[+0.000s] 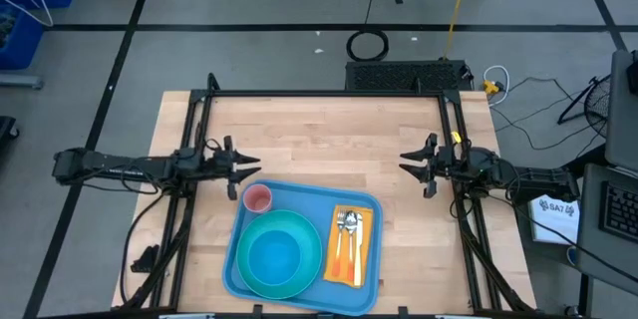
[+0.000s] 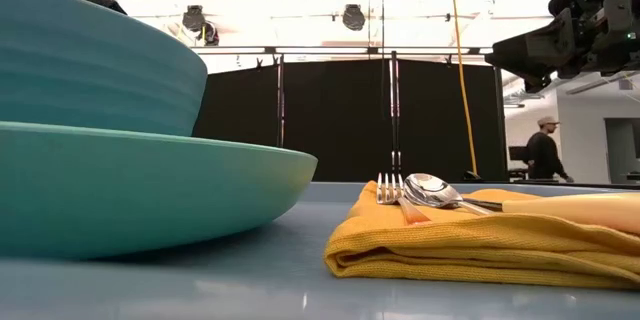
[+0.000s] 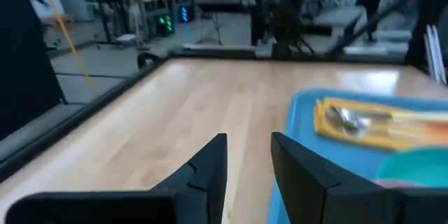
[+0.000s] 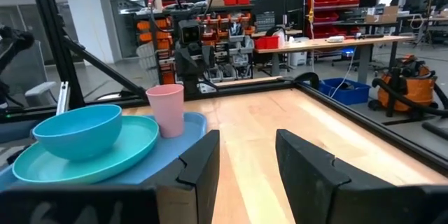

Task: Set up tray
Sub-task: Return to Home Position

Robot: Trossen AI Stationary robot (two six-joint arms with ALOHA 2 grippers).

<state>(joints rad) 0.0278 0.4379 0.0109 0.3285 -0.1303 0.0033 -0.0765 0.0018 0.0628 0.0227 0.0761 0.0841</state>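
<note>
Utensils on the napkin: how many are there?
3: fork nearest the plate, spoon beside it, whitish knife on the far side, standing out against the napkin. None seems hidden.

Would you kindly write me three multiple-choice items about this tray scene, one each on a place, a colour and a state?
1. Where on the large light-blue plastic tray does the orange-yellow cloth napkin lie?
A its right part; B its left corner; C hanging off its edge.
2. What colour is the small plastic cup?
A green; B pink; C white.
3. How are the left gripper and right gripper?
A both open, empty; B left shut on the cup; C right shut on the napkin.

Answers:
1 A, it lies right of the round teal plate.
2 B, it shows pink.
3 A, each wrist view shows a gap between the fingers, with nothing held.
</note>
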